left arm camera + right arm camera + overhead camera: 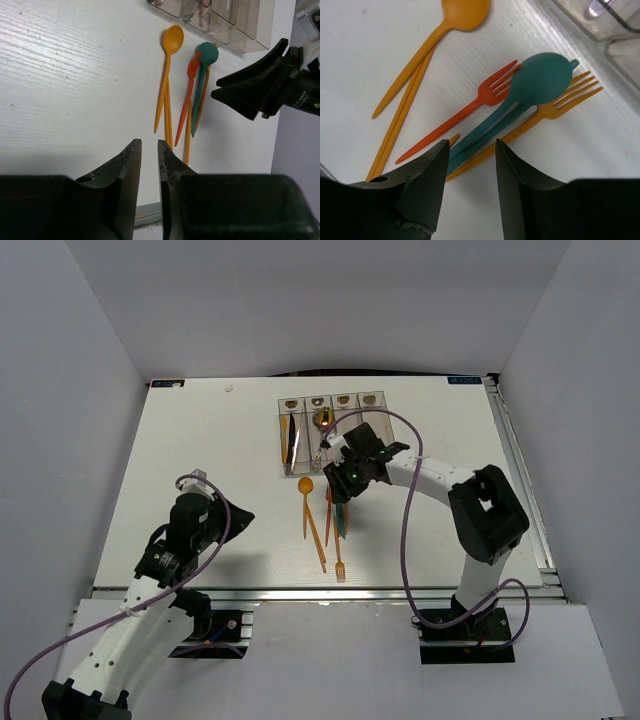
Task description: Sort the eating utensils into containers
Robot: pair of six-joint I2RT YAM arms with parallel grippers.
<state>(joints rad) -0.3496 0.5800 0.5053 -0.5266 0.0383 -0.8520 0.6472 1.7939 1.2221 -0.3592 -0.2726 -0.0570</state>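
The containers stand in a row at the far middle of the table. The leftmost bin holds an orange and a black utensil; the second holds a gold spoon. Loose utensils lie in front: an orange spoon, a red fork, a teal spoon and an orange fork. My right gripper is open and empty, just above the teal and orange handles. My left gripper is empty, its jaws nearly together, well above bare table to the left of the utensils.
Another orange fork lies nearer the front edge. A metal rail runs along the table's front. The right arm's purple cable loops over the table beside the bins. Grey walls enclose the table on three sides.
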